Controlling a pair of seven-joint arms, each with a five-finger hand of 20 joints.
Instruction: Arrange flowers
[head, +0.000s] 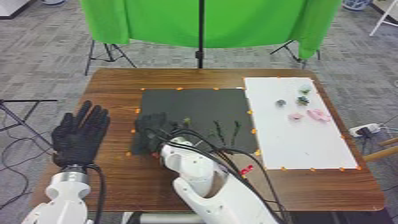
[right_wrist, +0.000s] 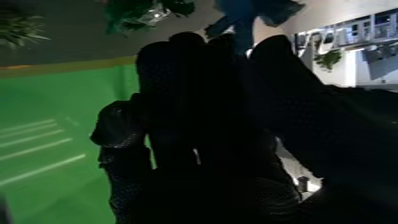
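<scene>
Green foliage (right_wrist: 129, 15) sits near the right hand's fingers (head: 153, 125).

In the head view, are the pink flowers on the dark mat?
No, the pink flowers lie on the white sheet, to the right of the dark mat.

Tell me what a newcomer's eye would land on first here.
Probably the bright green cloth hanging beyond the table's far edge. Next, the white sheet on the table's right side, where pink flowers stand out. Then the black-gloved hands: the left hand at the table's left side, fingers straight, and the right hand at the left part of the dark mat.
</scene>
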